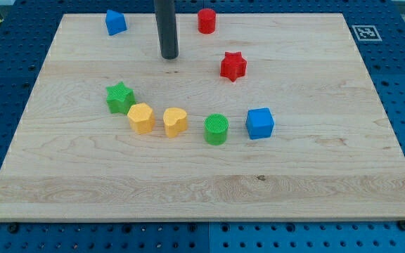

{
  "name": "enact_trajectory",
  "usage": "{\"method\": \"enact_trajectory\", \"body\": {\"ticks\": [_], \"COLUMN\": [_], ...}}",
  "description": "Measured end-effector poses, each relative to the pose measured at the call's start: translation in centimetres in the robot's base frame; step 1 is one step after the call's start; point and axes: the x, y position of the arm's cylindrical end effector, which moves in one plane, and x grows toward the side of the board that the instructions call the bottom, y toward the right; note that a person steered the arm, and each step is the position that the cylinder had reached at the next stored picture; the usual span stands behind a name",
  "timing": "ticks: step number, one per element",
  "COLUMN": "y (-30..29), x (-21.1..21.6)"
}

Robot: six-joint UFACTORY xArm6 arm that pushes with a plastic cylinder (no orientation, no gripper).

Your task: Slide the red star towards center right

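Observation:
The red star (233, 66) lies on the wooden board (315, 183), above the board's middle and a little right of centre. My tip (169, 56) is the lower end of a dark rod coming down from the view's top. It stands to the left of the red star, about a hand's width away and slightly higher in the view, not touching any block.
A red cylinder (207, 20) and a blue block (115, 22) sit near the top edge. A curved row runs across the middle: green star (120, 97), yellow hexagon (140, 117), yellow heart-like block (175, 121), green cylinder (216, 129), blue cube (260, 123).

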Motion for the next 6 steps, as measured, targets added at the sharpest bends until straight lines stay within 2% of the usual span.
{"method": "enact_trajectory", "body": {"ticks": [1,3,6], "y": [0.0,5.4,7.1], "x": [0.0,0.0,0.7]}}
